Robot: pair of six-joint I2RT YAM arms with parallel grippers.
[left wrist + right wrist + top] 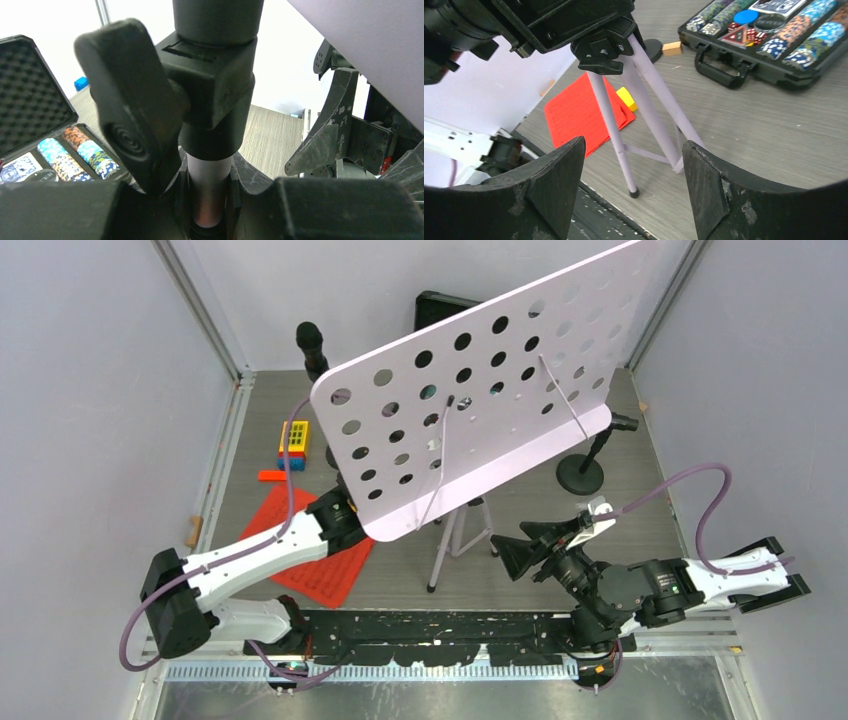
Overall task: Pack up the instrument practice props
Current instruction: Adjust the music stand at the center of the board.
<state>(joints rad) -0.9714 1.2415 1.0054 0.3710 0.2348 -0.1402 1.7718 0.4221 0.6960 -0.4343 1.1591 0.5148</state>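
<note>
Where I work: a grey wood-grain tabletop (640, 535) boxed in by plain pale walls (90, 390) at the left, back and right, with aluminium posts (205, 315) rising at the back corners. A black rail (430, 625) runs along my near edge, with a ribbed metal strip (450, 670) below it. Light falls soft and even.

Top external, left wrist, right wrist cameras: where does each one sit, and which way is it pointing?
Top external: above and behind the arm bases, looking down on the music rack; both arms show.
Left wrist: looks along the left claw, shut on the stand pole; its own fingers show.
Right wrist: looks past the open right claw at the tripod legs and red pages.
Shared: both wrist views catch the poker chip case.
</note>
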